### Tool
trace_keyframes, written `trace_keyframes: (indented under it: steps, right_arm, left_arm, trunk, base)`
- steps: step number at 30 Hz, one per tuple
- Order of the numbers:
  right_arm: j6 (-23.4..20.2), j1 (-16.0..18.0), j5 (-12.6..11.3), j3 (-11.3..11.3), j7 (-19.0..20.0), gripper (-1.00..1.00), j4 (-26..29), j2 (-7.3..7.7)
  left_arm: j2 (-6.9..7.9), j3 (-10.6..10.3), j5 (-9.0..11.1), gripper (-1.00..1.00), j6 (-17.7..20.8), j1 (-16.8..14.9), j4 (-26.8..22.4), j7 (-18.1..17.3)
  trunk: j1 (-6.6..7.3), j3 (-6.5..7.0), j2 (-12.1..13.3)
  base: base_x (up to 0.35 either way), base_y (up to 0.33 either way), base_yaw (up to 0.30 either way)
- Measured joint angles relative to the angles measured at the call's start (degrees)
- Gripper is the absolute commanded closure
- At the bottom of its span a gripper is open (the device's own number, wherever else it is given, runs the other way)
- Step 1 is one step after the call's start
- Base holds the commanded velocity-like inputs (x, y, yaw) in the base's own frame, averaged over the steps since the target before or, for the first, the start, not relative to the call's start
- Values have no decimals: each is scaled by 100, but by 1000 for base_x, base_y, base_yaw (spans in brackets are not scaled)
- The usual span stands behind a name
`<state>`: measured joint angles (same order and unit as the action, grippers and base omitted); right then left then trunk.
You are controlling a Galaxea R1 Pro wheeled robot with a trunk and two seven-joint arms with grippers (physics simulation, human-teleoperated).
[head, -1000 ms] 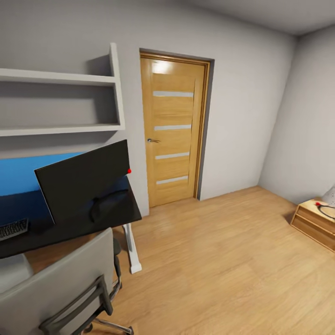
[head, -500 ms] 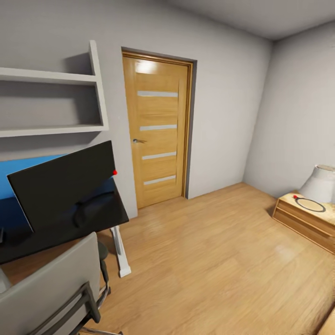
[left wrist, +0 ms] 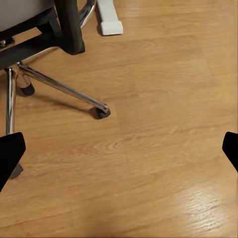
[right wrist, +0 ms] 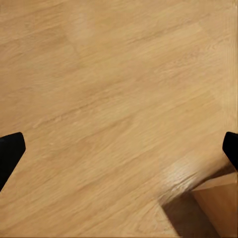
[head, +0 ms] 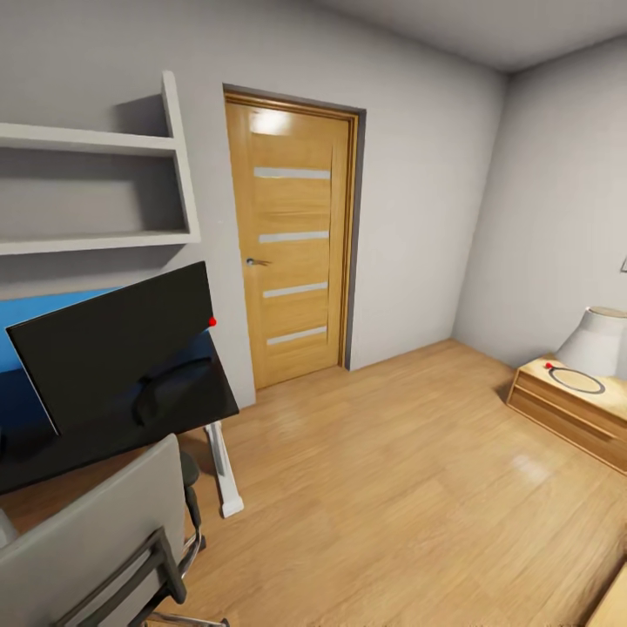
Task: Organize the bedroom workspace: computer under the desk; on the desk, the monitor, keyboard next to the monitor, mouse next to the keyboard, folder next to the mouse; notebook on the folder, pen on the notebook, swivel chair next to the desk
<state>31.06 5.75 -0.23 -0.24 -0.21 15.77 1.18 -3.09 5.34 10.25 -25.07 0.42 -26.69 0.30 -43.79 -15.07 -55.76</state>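
The black monitor [head: 113,344], with a red dot at its corner, stands on the black desk [head: 187,407] at the left of the head view. The swivel chair's grey back [head: 87,535] fills the lower left corner, in front of the desk. In the left wrist view the swivel chair's chrome base and castor [left wrist: 101,113] stand on the plank floor beyond my left gripper [left wrist: 119,151], which is open and empty. My right gripper [right wrist: 119,148] hangs open over bare floor. The computer, keyboard, mouse, folder, notebook and pen are out of view.
An oak door [head: 296,235] is shut behind the desk's white leg [head: 222,470]. Grey wall shelves [head: 96,187] and a blue panel [head: 35,313] sit above the desk. A low oak drawer unit [head: 562,405] with a lamp [head: 596,340] stands at the right. An oak corner [right wrist: 218,203] lies near my right gripper.
The head view has swung to the right, so the desk, monitor and door sit further left and the keyboard's end has left the picture. The oak unit and lamp came further into view.
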Motion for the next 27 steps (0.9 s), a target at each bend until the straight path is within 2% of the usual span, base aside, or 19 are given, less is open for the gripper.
trace_keyframes:
  steps: [2, 7, 11, 18, 27]
  right_arm:
    - [11, 150, 0, 0, -2, -100, -14, -2]
    - [76, 230, -3, -8, -7, -100, -56, -8]
    - [288, 257, -8, -18, -10, -100, -349, 12]
    - [400, 263, -1, -2, -8, -100, -478, -9]
    - [410, 264, -4, 16, -7, -100, -506, -28]
  left_arm:
    - [2, 0, 4, -100, -21, 0, 11, -20]
    - [3, -19, -2, -100, -46, 1, 319, -42]
    - [5, -227, -10, -100, -223, 0, 505, -51]
    - [25, -365, -52, -100, -268, -1, 601, -50]
    - [15, -510, -468, -100, -273, -2, 903, -24]
  trunk:
    - [0, -5, 0]
    - [0, -9, 0]
    - [0, -10, 0]
    - [1, -11, -1]
    - [3, -11, -1]
  base:
    - [0, 0, 6]
    - [0, 0, 1]
    - [0, 0, -103]
    - [52, -47, -232]
    - [243, -157, -280]
